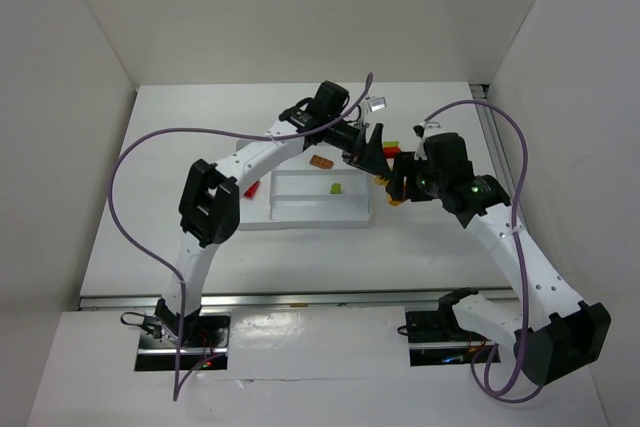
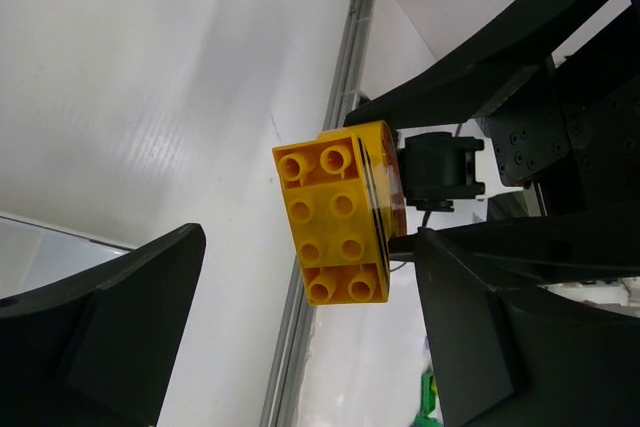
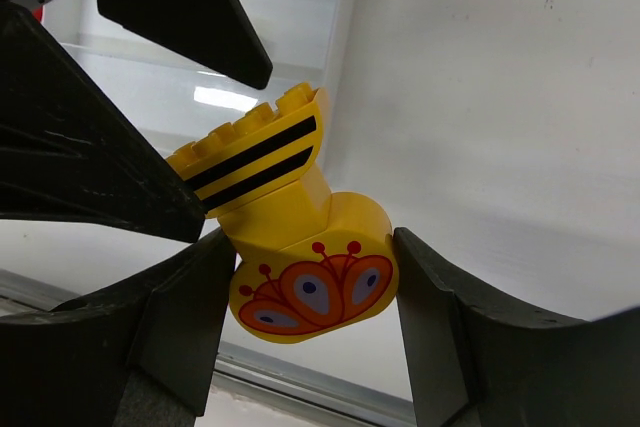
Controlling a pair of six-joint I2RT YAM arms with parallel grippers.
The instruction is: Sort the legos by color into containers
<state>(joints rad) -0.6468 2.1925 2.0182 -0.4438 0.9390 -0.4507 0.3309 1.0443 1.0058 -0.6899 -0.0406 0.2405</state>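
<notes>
A yellow brick (image 3: 290, 247) with black stripes and a painted fan pattern is held above the table (image 1: 180, 147), just off the right edge of the white tray (image 1: 300, 215). The right gripper (image 3: 312, 259) is clamped on its rounded end. The left gripper (image 2: 310, 237) is spread wide around the studded end, its left finger well clear. A green brick (image 1: 336, 188) lies in a long compartment of the tray and an orange-brown brick (image 1: 320, 162) in the far one. A red brick (image 1: 251, 190) lies in the tray's left compartment.
</notes>
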